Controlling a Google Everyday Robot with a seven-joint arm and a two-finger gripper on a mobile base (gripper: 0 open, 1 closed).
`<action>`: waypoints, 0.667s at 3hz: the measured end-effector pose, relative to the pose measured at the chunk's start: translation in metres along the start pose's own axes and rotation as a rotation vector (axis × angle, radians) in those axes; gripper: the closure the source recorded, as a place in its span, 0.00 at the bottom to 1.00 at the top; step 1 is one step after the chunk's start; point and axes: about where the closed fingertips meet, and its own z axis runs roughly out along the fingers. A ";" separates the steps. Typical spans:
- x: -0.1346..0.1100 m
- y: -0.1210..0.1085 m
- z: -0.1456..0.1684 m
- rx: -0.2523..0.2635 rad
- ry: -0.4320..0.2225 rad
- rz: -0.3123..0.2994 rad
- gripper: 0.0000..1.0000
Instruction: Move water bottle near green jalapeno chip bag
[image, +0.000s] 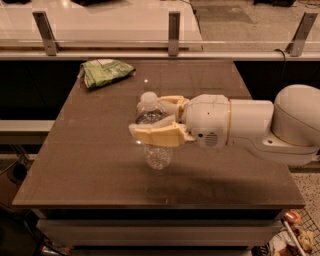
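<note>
One grasp is on and one carry remains, as I read it. The clear plastic water bottle with the white screw cap is upright around the middle of the dark brown flat table, a bit toward the front. The wrinkled light-green and white foil chip bag lies flat at the back-left corner, well apart from the bottle. Only bare table top lies between them.

Step in hand, my judgement: the grip is secured and the transport to the bag is not yet done. To do it well:
- Lift only enough to clear the surface and keep the bottle vertical.
- Translate diagonally back-left and stop just beside the bag's near-right edge, not on it.
- The bag looks light and will likely slide if a finger or the bottle bumps it, so leave a small gap.
- Set the base flat before letting go, since a tall narrow bottle tips easily.
- Add no extra squeeze, because thin plastic will probably flex.

The cream two-finger gripper reaches in from the right and sits at the bottle's upper body, just under the shoulder. One finger crosses in front of the bottle and the other runs behind it. Both look pressed against the wall, so it's pinching the bottle, spread no wider than the bottle itself. The cap pokes out above the fingers, and the lower body and base show below them. I can't tell whether the base rests on the table or is just off it.
</note>
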 end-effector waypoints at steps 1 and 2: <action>-0.023 -0.017 -0.007 0.005 0.008 0.020 1.00; -0.059 -0.050 -0.015 0.035 0.028 0.041 1.00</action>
